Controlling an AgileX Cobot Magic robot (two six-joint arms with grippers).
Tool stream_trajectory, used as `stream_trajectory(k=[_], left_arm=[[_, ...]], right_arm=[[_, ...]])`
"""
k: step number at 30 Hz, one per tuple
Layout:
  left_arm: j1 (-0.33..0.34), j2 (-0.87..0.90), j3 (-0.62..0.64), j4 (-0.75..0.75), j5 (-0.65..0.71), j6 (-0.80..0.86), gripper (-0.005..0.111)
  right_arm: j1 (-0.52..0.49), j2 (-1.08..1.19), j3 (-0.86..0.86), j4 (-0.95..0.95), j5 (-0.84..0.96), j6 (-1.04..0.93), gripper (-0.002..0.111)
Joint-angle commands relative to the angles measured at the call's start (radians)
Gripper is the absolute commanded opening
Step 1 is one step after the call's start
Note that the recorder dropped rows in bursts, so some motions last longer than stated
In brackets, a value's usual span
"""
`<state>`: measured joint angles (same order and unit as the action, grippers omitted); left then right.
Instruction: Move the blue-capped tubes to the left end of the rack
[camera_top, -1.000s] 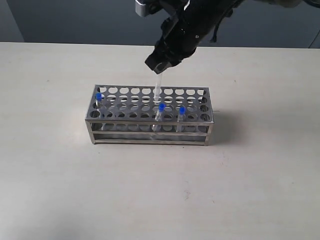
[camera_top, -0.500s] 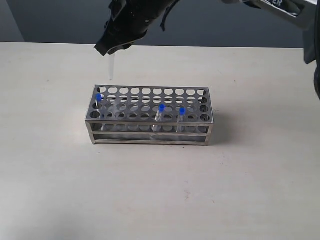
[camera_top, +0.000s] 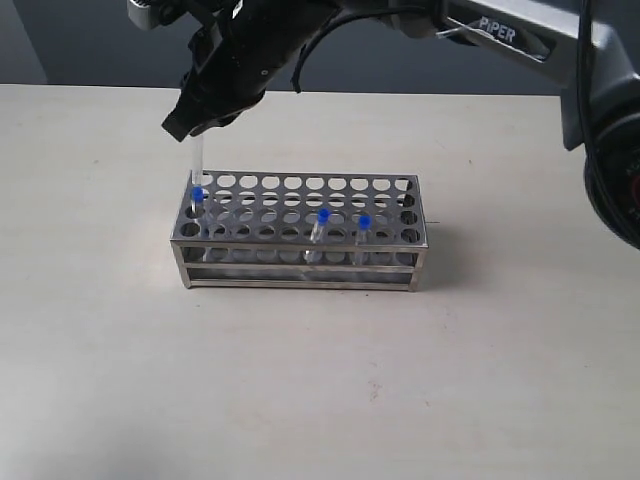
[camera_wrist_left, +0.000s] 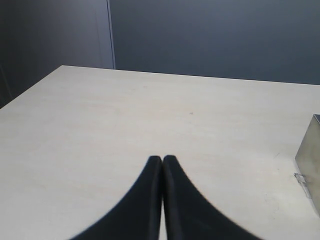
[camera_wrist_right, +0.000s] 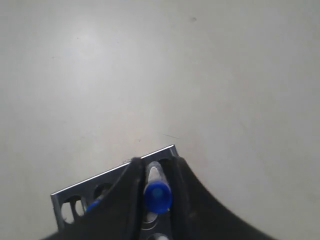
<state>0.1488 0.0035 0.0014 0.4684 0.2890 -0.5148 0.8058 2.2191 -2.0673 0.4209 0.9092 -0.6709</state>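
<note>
1. Clamped shut on the held tube (camera_top: 197, 160), the right gripper (camera_top: 195, 125), with the bright blue cap lodged between its two dark fingers (camera_wrist_right: 131, 180) in the right wrist view.
2. Hanging upright beneath that gripper, clear body downward, over the rear left corner of the rack (camera_top: 300, 245). Lower end right at the corner hole; hard to tell from the exterior view whether just inside it or just above.
3. Reaching in from the right side of the exterior view and crossing above the rack to its left end, the right arm (camera_top: 500, 30), lettered "PIPER".
4. Seated in the leftmost column, just in front of the held tube's lower end: the left-end tube (camera_top: 197, 194), blue cap standing a little above the top plate.
5. Seated right of the middle, toward the front edge and near each other: the two other tubes (camera_top: 323, 214), both capped in blue and both upright.
6. Standing on the pale table (camera_top: 320, 380), the shiny steel rack, long side toward the exterior camera, most holes open.
7. Well apart from the tubes, the left gripper (camera_wrist_left: 162, 160): fingers pressed together on nothing, above bare tabletop, with only one rack corner at the edge of the left wrist view.
8. Behind the table, a dark wall (camera_wrist_left: 215, 35).
</note>
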Motion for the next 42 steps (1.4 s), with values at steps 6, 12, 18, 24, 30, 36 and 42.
stream_trajectory(k=[6, 12, 18, 24, 30, 36, 42], left_arm=[[-0.003, -0.004, -0.001, 0.001, 0.002, -0.002, 0.001], [-0.003, -0.004, -0.001, 0.001, 0.002, -0.002, 0.001], [-0.003, -0.004, -0.001, 0.001, 0.002, -0.002, 0.001], [-0.003, -0.004, -0.001, 0.001, 0.002, -0.002, 0.001], [-0.003, -0.004, -0.001, 0.001, 0.002, -0.002, 0.001], [-0.003, -0.004, -0.001, 0.001, 0.002, -0.002, 0.001], [-0.003, -0.004, -0.001, 0.001, 0.002, -0.002, 0.001]], right_arm=[[-0.002, 0.030, -0.003, -0.038, -0.025, -0.007, -0.001], [-0.002, 0.046, -0.003, -0.043, -0.054, -0.007, -0.001], [-0.002, 0.092, -0.003, -0.025, -0.096, -0.006, -0.001], [-0.002, 0.126, -0.003, 0.013, -0.123, -0.008, 0.004], [0.003, 0.126, -0.003, 0.005, -0.135, -0.010, 0.043], [-0.014, 0.061, -0.003, 0.003, -0.147, -0.008, 0.045], [-0.081, -0.077, 0.010, 0.050, -0.116, -0.039, 0.045]])
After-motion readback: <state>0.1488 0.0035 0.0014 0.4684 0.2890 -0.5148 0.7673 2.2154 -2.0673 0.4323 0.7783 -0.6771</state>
